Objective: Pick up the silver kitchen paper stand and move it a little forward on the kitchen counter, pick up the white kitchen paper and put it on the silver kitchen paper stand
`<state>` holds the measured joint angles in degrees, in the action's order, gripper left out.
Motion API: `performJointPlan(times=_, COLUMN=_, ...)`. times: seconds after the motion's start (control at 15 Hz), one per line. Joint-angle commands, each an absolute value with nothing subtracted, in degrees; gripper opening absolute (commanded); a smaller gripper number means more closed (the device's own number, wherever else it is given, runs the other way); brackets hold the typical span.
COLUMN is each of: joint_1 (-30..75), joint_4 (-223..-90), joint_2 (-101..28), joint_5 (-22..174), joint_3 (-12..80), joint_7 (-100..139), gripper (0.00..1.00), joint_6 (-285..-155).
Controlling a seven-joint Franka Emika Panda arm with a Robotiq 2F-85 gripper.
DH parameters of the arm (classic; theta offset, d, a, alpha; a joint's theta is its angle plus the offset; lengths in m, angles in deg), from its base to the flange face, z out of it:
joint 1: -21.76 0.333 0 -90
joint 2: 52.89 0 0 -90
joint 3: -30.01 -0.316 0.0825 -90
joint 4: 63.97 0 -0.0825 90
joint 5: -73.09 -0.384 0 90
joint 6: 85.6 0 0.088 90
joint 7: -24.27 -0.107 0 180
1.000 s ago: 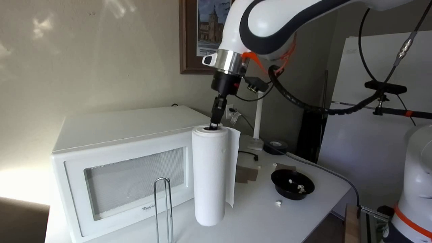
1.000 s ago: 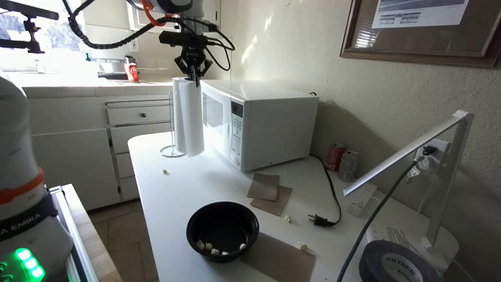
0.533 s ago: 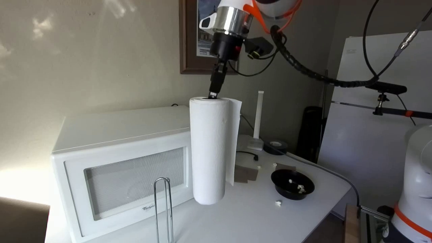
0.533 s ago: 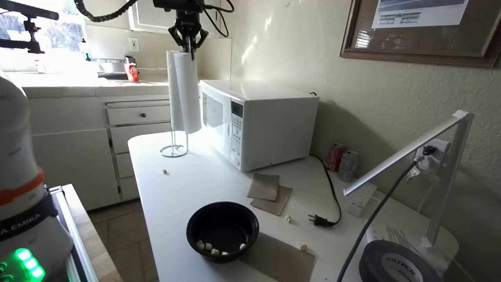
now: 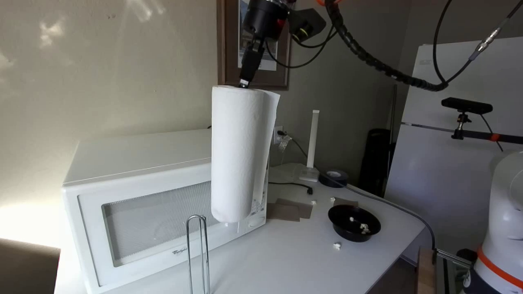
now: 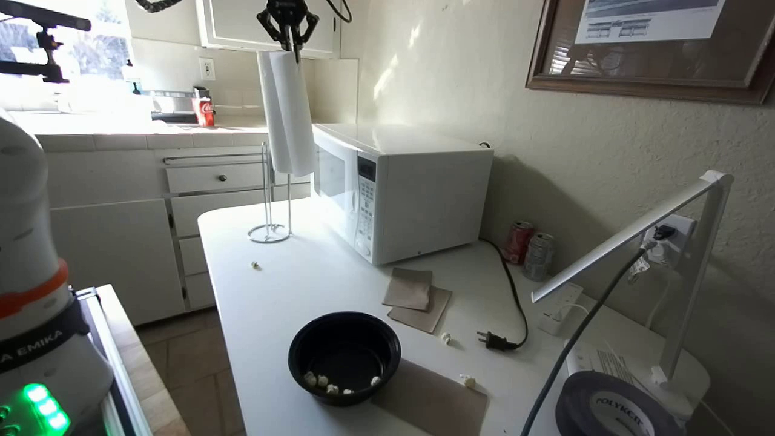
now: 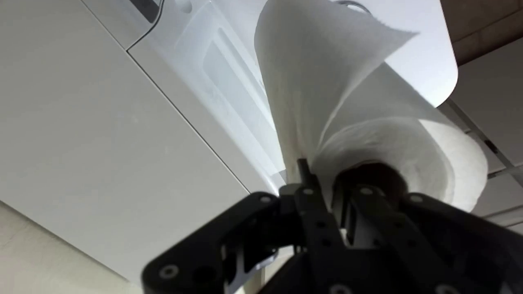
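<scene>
Our pincer [image 6: 292, 52] grips the wall of the white paper-towel roll [image 5: 233, 155], which has just risen, tilting, to mid-frame in an exterior view. Lower left, the silver wire stand [image 5: 202, 253] waits bare on the bench [image 5: 286, 257]; we judge straightening and aligning come next.

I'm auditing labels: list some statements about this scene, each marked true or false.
1. The black end effector grips the tall white cylindrical paper roll. True.
2. The thin silver wire stand is upright on the smooth white countertop. True.
3. The roll already sits on the stand. False: it hangs in midair.
4. The round black bowl holds pale popcorn-like bits. True.
5. The bowl touches the stand. False: they are apart.
</scene>
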<state>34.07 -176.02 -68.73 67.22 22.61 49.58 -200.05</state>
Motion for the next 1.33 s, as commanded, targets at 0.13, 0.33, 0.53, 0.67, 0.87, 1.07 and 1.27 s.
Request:
performJointPlan(times=0.13, joint_1=34.4, joint_4=-168.6, joint_2=-66.3, joint_5=70.6, joint_3=21.2, joint_7=49.1, gripper=0.03, joint_6=-195.6)
performJointPlan(times=0.33, joint_1=34.6, joint_4=-166.8, joint_2=-65.3, joint_5=70.1, joint_3=21.0, joint_7=49.7, gripper=0.03, joint_6=-196.0)
performJointPlan(times=0.53, joint_1=34.8, joint_4=-166.0, joint_2=-64.0, joint_5=68.9, joint_3=21.2, joint_7=50.6, gripper=0.03, joint_6=-196.7)
performJointPlan(times=0.67, joint_1=34.9, joint_4=-166.2, joint_2=-63.2, joint_5=67.6, joint_3=21.4, joint_7=51.6, gripper=0.03, joint_6=-197.4)
performJointPlan(times=0.87, joint_1=34.9, joint_4=-166.6, joint_2=-61.7, joint_5=65.9, joint_3=21.6, joint_7=52.8, gripper=0.03, joint_6=-198.2)
performJointPlan(times=1.07, joint_1=34.8, joint_4=-166.2, joint_2=-60.5, joint_5=64.8, joint_3=21.4, joint_7=54.1, gripper=0.03, joint_6=-198.7)
performJointPlan(times=1.27, joint_1=34.7, joint_4=-166.3, joint_2=-59.6, joint_5=64.1, joint_3=21.3, joint_7=55.2, gripper=0.03, joint_6=-198.8)
